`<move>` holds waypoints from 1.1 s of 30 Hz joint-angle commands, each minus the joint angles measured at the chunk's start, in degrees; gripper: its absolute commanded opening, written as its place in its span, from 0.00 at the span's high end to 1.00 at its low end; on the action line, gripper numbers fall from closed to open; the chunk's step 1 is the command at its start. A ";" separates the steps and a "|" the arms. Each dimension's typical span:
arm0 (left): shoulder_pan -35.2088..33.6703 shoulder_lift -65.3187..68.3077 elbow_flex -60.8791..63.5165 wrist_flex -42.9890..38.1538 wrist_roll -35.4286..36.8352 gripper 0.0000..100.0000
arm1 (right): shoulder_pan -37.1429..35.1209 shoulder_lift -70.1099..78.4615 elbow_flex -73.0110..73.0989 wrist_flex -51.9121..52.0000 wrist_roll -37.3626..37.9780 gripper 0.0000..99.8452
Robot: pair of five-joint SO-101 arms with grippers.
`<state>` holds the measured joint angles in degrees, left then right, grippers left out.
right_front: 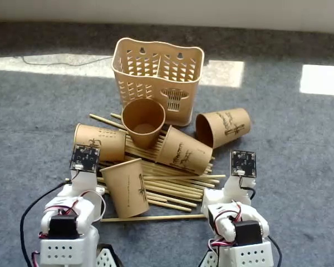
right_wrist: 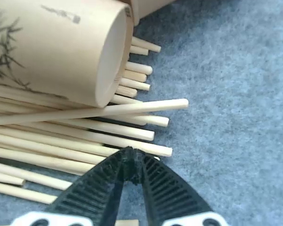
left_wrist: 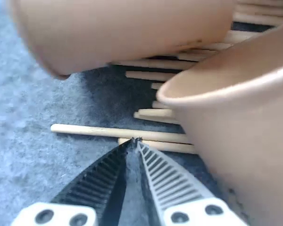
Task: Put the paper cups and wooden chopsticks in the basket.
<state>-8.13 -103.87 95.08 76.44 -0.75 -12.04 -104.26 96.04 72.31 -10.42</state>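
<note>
Grey carpet (right_front: 33, 128): the basket (right_front: 158, 78) appears empty. All five paper cups (right_front: 143, 119) and the wooden chopsticks (right_front: 172, 186) lie piled just in front of the basket, none loaded. Left gripper (left_wrist: 133, 141) and right gripper (right_wrist: 129, 155): fingers closed together, holding nothing

I see both arms in white plastic, the left arm (right_front: 72, 225) and right arm (right_front: 239, 233), with dotted bases and black motor blocks. Each wrist carries a small black square circuit board (right_front: 84, 158). Red and white wires (right_front: 67, 209) loop over the joints, and a black cable (right_front: 23, 222) trails off. The left gripper (left_wrist: 133, 141) and right gripper (right_wrist: 129, 153) have black ribbed fingers (left_wrist: 101, 176) on white mounts with round screw holes (left_wrist: 44, 216).
</note>
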 commanded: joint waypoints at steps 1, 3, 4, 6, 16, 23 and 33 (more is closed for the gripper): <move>-5.14 -0.22 -4.44 -1.49 -2.81 0.98 | 5.93 -1.01 -1.63 0.13 0.09 0.99; -5.76 -0.22 -3.38 -3.69 -6.15 0.98 | 7.69 -1.01 -4.44 0.13 3.25 0.99; -6.20 -0.22 -2.59 -3.96 -7.21 0.98 | 8.22 -1.01 -5.49 0.31 6.51 0.99; -6.37 -0.22 -1.45 -4.48 -8.18 0.98 | 9.19 -1.01 -7.16 0.13 13.98 0.99; -5.93 -0.22 -1.54 -4.13 -8.18 0.98 | 13.23 -1.01 -15.87 0.04 26.11 0.99; -6.02 -0.13 -1.19 -4.13 -8.26 0.98 | 12.97 -0.75 -25.80 0.04 27.08 0.99; -6.02 -0.13 -1.01 -4.48 -8.26 0.98 | 12.70 24.92 -49.01 2.77 31.12 0.97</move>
<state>-14.73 -103.60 94.20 72.84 -8.48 0.62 -89.14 56.04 73.10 19.74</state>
